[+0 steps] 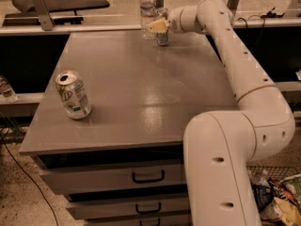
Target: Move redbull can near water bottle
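Note:
The redbull can (162,36), slim and silver with blue patches, stands upright at the far edge of the grey table (141,88). It is just right of the water bottle (148,8), a clear bottle with a white cap, and close to it. My gripper (159,26) reaches in from the right at the can's upper half, its beige tip in front of the can. It is open and does not grip the can.
A wider white can with green print (73,94) stands near the table's front left. My arm (235,65) arches over the right side of the table. Drawers (141,178) are below the top. A second bottle (5,87) sits on a ledge at far left.

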Robot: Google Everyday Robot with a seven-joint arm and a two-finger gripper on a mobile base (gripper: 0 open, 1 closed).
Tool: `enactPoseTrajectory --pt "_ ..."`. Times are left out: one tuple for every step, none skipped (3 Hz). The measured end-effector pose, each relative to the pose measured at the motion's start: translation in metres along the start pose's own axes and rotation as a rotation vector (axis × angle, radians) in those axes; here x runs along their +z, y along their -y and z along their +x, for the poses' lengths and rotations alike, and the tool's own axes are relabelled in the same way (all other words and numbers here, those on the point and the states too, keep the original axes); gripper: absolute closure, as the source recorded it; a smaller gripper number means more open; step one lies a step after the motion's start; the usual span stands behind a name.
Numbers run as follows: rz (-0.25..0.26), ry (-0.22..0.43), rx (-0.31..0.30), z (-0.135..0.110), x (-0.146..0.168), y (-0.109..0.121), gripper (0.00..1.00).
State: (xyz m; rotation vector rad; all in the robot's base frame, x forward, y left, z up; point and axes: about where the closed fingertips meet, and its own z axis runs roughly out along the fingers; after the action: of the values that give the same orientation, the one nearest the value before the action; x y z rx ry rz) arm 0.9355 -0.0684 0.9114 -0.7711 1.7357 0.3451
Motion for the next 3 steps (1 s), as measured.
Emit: enactPoseTrajectory --pt "-0.001 -0.005 0.010 0.003 0.001 0.001 0.00" --pt "-0.001 -0.005 0.011 0.004 0.001 0.001 0.00" --pt "0.014 0.037 0.019 -0.004 -0.036 0.020 0.00"
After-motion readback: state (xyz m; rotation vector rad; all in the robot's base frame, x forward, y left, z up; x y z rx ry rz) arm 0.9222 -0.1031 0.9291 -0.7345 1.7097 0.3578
